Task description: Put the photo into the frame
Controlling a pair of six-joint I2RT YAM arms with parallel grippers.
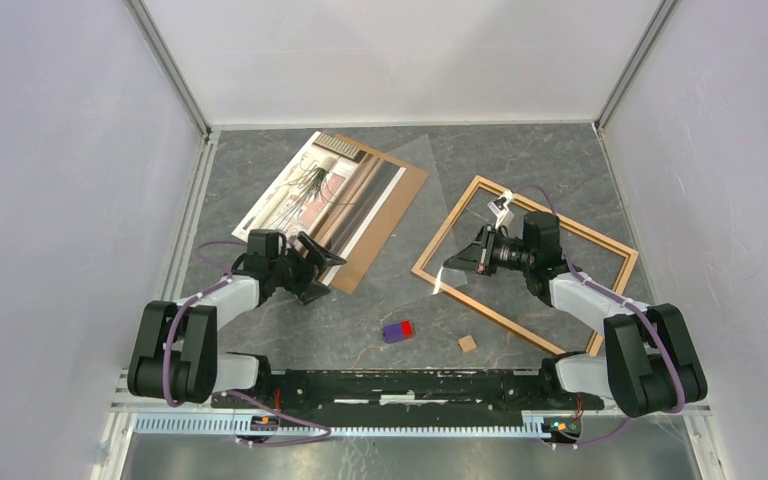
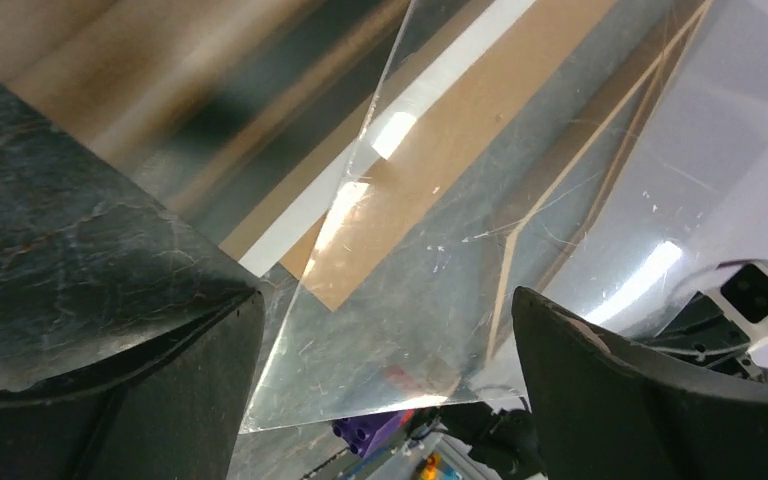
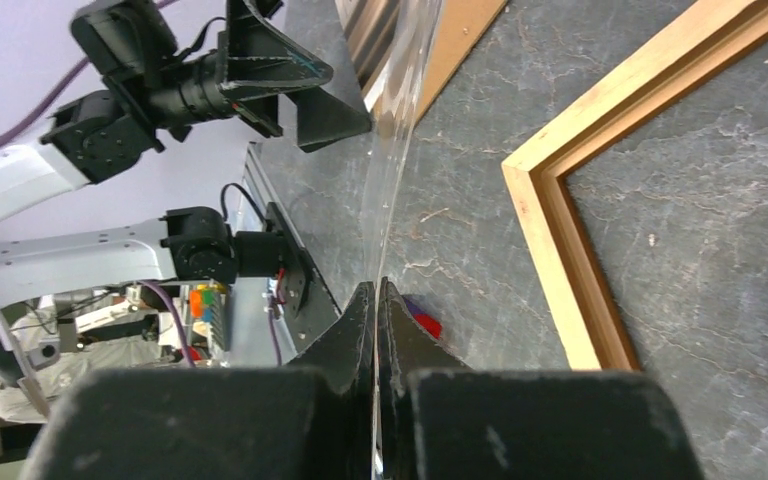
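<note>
With the right gripper (image 3: 376,292) pinched shut on the clear sheet (image 2: 410,320) and the left gripper (image 1: 320,272) gaping empty beside the photo (image 1: 310,190), which lay on the backing board (image 1: 400,195) left of the frame (image 3: 555,250), the tilted sheet could have slipped and knocked the photo askew

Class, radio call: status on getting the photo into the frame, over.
Left fingers open by the photo. Right fingers shut on clear sheet, held on edge. The frame empty, photo on backing board. Sheet between them.
</note>
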